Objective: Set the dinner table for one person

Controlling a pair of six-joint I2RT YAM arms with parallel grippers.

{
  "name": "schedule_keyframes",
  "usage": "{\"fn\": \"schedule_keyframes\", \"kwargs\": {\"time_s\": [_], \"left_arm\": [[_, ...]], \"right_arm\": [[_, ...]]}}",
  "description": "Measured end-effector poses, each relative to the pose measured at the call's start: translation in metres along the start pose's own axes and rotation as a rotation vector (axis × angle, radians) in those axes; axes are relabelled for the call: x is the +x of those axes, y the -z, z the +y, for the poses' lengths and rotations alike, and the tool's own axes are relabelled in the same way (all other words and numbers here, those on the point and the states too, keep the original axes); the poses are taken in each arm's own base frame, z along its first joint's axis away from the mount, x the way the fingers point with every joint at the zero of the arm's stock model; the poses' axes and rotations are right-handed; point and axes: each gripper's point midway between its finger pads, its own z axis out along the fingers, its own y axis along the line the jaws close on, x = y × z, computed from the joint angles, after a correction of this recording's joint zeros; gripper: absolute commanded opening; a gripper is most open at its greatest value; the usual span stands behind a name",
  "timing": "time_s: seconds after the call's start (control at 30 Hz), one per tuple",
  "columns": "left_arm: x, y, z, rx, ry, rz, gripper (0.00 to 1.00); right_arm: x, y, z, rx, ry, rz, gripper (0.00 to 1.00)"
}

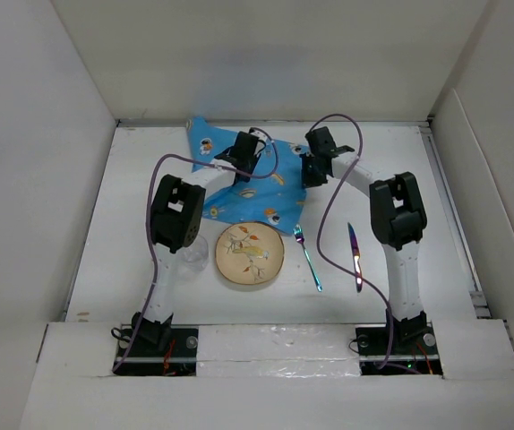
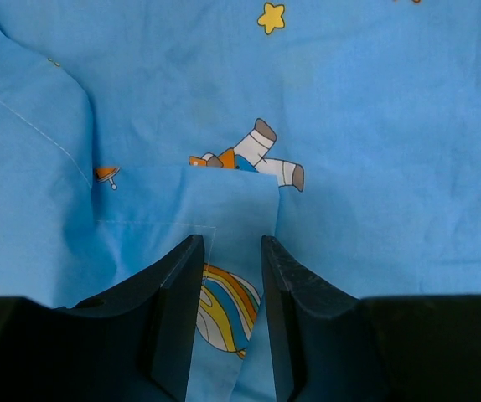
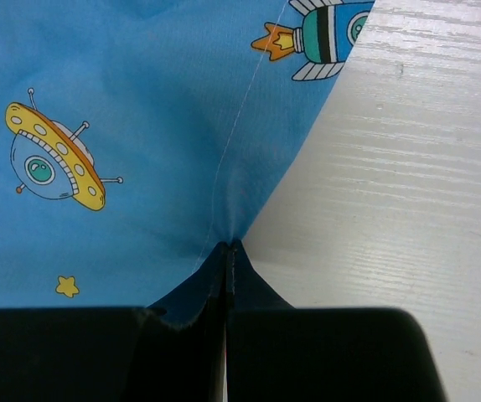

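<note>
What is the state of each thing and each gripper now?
Placemat: crumpled, one flap folded over.
Plate: flat, nothing on it.
Fork: lying flat.
Knife: lying flat.
Glass: standing, partly hidden.
Left gripper: open over the placemat.
Right gripper: shut on the placemat's edge.

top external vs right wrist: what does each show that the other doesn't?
Only top external: the plate, fork, knife and a clear glass left of the plate. Only right wrist: the right gripper pinched shut on the placemat edge, with the UFO and rocket prints up close. Both: the blue placemat and the white dinner table.
</note>
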Motion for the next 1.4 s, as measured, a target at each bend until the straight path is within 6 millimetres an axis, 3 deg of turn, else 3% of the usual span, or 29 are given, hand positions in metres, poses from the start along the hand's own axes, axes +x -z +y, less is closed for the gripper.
{"fn": "schedule_keyframes", "kwargs": {"time_s": [0.47,0.67,0.7,0.8,1.07,1.23,1.4], "left_arm": [[-0.006,-0.002,-0.014,0.089,-0.039,0.010,0.35],[-0.008,-0.004,-0.017,0.106,-0.050,0.015,0.22],[-0.010,-0.006,-0.017,0.106,-0.051,0.014,0.11],[-0.012,-0.009,-0.018,0.106,-0.053,0.012,0.00],[-0.011,-0.007,-0.016,0.089,-0.037,-0.010,0.00],[-0.007,0.016,-0.004,0.077,0.015,-0.024,0.00],[-0.052,0.079,0.051,0.001,0.227,-0.206,0.00]], "right_arm": [[-0.001,0.001,-0.007,-0.011,-0.024,0.004,0.00],[-0.002,0.001,-0.011,-0.011,-0.033,0.004,0.00],[-0.003,0.001,-0.012,-0.011,-0.035,0.003,0.00],[-0.003,0.002,-0.017,-0.009,-0.046,0.001,0.00],[-0.012,0.003,-0.038,0.005,-0.104,-0.013,0.00],[-0.035,0.009,-0.056,0.007,-0.163,-0.057,0.00],[-0.072,0.015,-0.081,0.003,-0.229,-0.137,0.00]]}}
